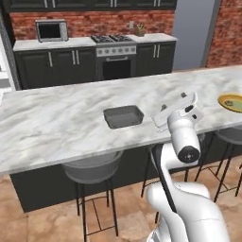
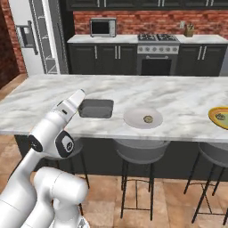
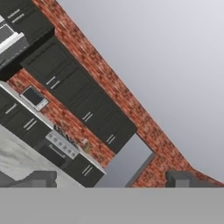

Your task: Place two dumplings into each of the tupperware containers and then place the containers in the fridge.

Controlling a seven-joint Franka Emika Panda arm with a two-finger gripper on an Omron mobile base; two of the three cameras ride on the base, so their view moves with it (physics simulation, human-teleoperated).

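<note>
A brick-walled kitchen with dark cabinets lies behind a long grey-veined marble island counter [image 2: 187, 95]. The gripper [image 3: 111, 183] hangs raised above the counter's near edge with its fingers spread wide and nothing between them, pointing up toward the far wall — away from the work. A shallow grey rectangular tupperware container [image 2: 96, 108] sits just beyond the hand, long axis left–right. One small tan-olive dumpling [image 2: 148, 119] rests on a round white plate [image 2: 133, 119] to the container's right; another dumpling [image 2: 220, 117] lies on a yellow-rimmed plate [image 2: 213, 115] at the far right. Open counter surrounds all — room to descend.
</note>
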